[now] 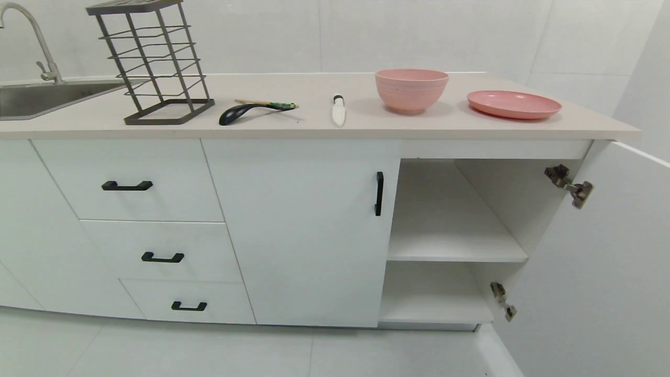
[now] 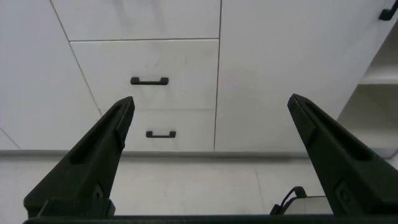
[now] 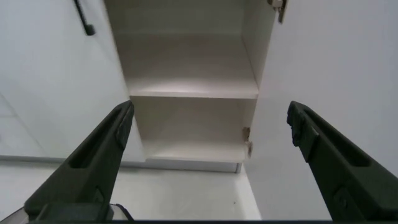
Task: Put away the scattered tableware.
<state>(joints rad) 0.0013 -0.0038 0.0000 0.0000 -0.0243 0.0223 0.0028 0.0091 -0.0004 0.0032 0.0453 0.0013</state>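
- Pink bowl [image 1: 411, 90] and pink plate [image 1: 513, 103] sit on the countertop [image 1: 172, 131], directly above the open cabinet [image 1: 450, 246].
- Right gripper [image 3: 209, 106], jaws spread and empty, faces that cabinet from the front. It is likely the nearer arm.
- Left gripper [image 2: 209, 99], likewise spread, faces the drawers [image 2: 149, 74].

Sink [image 1: 63, 97] and faucet [image 1: 49, 73] partly beyond the left edge

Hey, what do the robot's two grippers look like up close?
The left gripper and right gripper look alike: each has two dark, nearly black, wedge-shaped fingers tapering to narrow tips. A thin black cable loops near the left one's base.
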